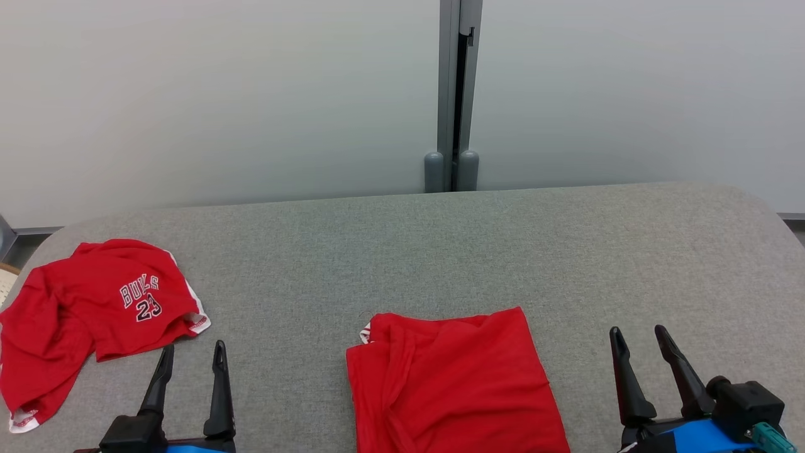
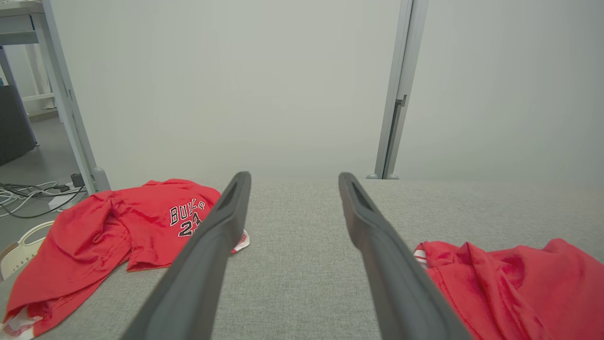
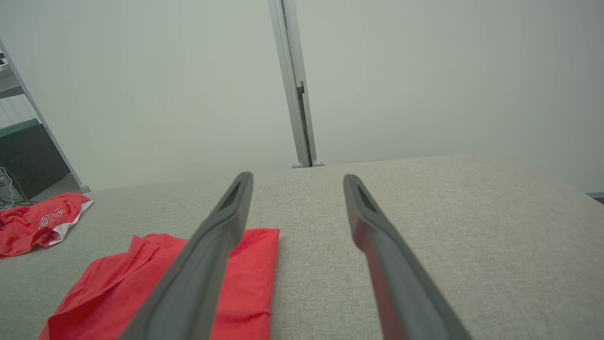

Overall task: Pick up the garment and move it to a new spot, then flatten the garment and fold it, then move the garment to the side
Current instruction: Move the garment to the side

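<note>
Both grippers stand spread and empty: your left gripper and right gripper flank the folded plain red cloth garment, touching nothing. It looks folded already, so shifting it aside seems next: pinch its two side edges evenly, lift low, keep the layers stacked, and steer clear of the crumpled red lettered jersey at the left of the grey fabric tabletop. Both arms point forward, low over the near edge.
</note>
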